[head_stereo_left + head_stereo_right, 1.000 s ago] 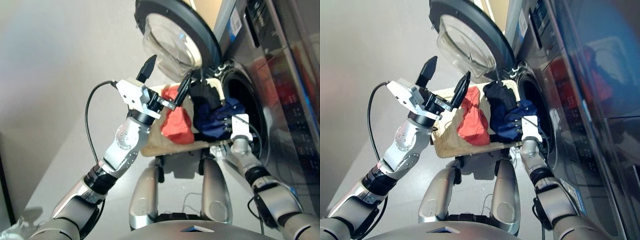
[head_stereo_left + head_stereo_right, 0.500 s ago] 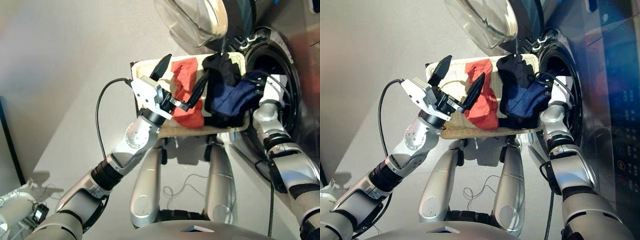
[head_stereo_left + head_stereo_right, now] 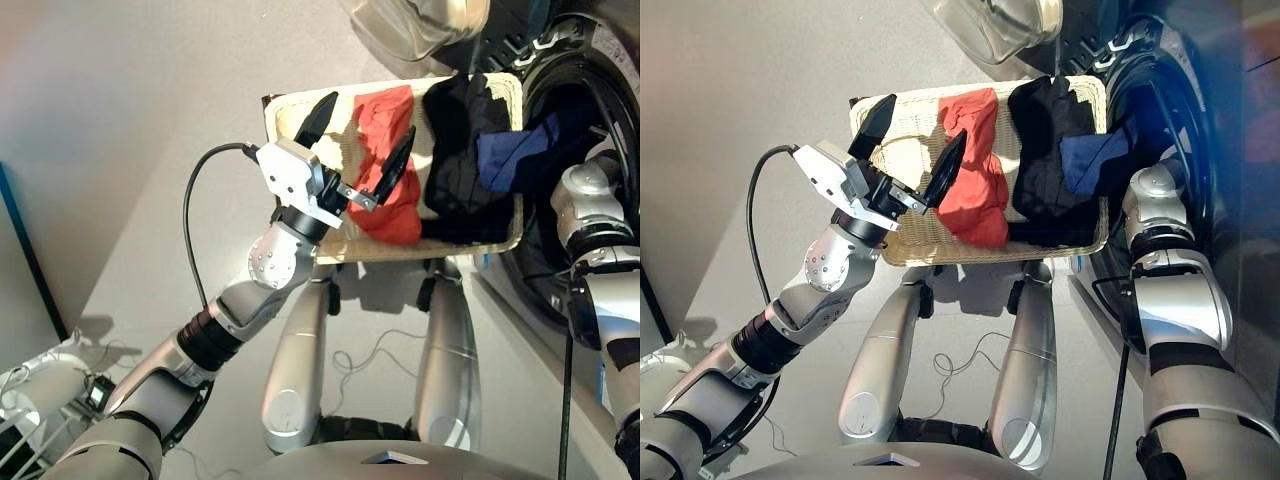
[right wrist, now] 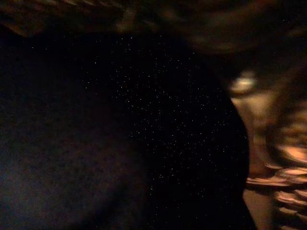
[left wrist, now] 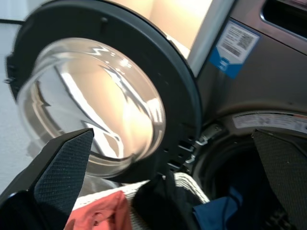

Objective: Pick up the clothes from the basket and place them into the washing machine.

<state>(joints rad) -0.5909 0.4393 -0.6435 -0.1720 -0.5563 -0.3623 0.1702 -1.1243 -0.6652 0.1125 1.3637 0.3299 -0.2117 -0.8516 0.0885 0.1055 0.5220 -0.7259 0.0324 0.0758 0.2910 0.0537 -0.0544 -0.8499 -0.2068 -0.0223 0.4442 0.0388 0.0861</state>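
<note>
Right now the left gripper (image 3: 360, 150) hangs wide open above the red-orange garment (image 3: 388, 165) in the basket (image 3: 290, 110); navy cloth (image 3: 515, 155) trails toward the drum, where it could snag. Right gripper's state cannot be told.

Head views: bright, even light | glare on the round clear glass porthole door (image 3: 420, 25) | blue-orange reflections on the glossy dark grey washing machine front (image 3: 1250, 120) | right wrist view: almost black, smeared | left wrist view: mildly blurred
</note>
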